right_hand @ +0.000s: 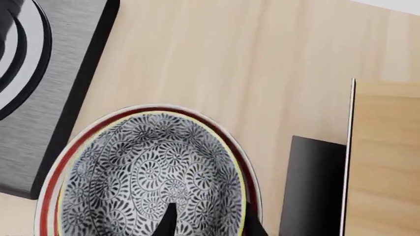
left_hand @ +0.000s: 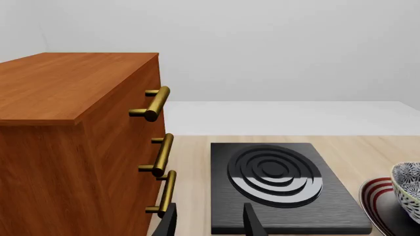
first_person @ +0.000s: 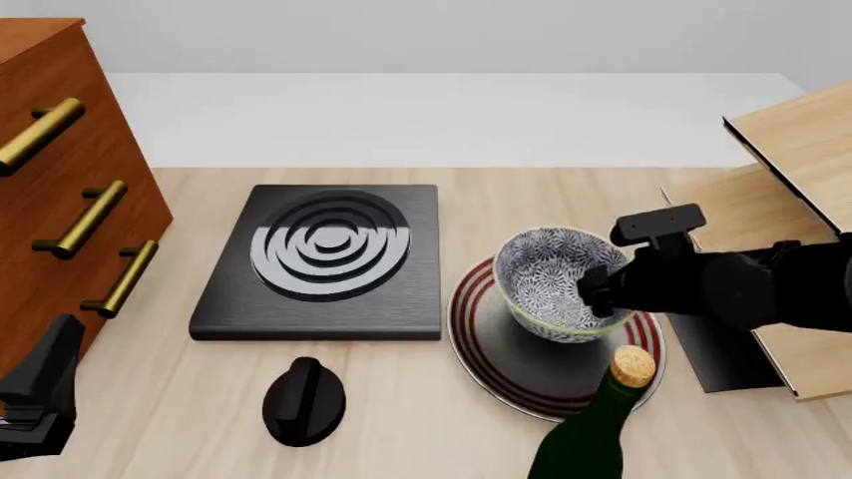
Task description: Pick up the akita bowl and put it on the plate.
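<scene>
The akita bowl (first_person: 553,274), patterned black and white with a pale yellow rim, is over the middle of the plate (first_person: 469,317), a dark grey plate with red and white rings. My right gripper (first_person: 600,289) is open around the bowl's right rim. In the right wrist view one finger is inside the bowl (right_hand: 151,172) and the other outside it, with the plate's rim (right_hand: 151,108) showing around the bowl. Whether the bowl's base touches the plate I cannot tell. My left gripper (first_person: 40,394) hangs open and holds nothing at the near left. Its fingers (left_hand: 253,223) point toward the black slab (left_hand: 276,187).
A wooden drawer cabinet (first_person: 54,180) with brass handles stands at the left. The black slab with grey rings (first_person: 326,259) lies left of the plate, a black knob (first_person: 303,399) in front of it. A corked green bottle (first_person: 593,429) stands near the plate's front edge. A wooden box (first_person: 799,200) is at the right.
</scene>
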`<act>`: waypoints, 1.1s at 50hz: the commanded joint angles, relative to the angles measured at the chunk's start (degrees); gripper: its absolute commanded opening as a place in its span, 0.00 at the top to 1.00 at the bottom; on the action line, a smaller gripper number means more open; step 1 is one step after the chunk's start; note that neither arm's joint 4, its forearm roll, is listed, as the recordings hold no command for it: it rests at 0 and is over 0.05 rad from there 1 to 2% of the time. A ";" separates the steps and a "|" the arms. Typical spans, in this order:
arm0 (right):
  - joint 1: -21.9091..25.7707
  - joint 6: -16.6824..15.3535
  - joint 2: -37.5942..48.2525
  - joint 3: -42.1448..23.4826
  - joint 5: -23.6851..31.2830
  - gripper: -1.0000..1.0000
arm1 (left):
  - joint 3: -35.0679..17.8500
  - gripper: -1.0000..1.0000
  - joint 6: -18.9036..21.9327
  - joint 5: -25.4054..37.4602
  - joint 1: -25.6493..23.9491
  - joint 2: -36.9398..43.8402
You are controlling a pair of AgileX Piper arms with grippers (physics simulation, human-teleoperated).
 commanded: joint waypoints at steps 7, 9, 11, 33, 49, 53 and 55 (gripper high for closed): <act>-1.07 -1.19 -0.35 -0.58 0.47 0.00 | 0.00 0.00 -0.01 0.00 0.00 0.01; -1.67 -1.49 -0.87 -0.73 0.42 0.00 | 0.00 0.00 0.01 0.00 0.00 -0.01; -1.93 -1.21 -1.69 -0.93 0.78 0.00 | 0.00 0.00 -0.01 0.00 0.00 0.00; -0.85 -1.43 -24.53 3.53 5.00 0.00 | 0.00 0.00 0.00 0.00 0.00 0.00; -0.48 -0.22 -39.72 15.10 0.42 0.00 | 0.00 0.00 0.01 0.00 -0.01 0.00; -0.91 -0.12 -44.06 17.96 -0.42 0.00 | 0.00 0.00 -0.01 0.00 0.01 0.00; -1.37 1.23 -47.18 19.50 -0.65 0.00 | 0.00 0.00 0.01 0.00 0.00 0.00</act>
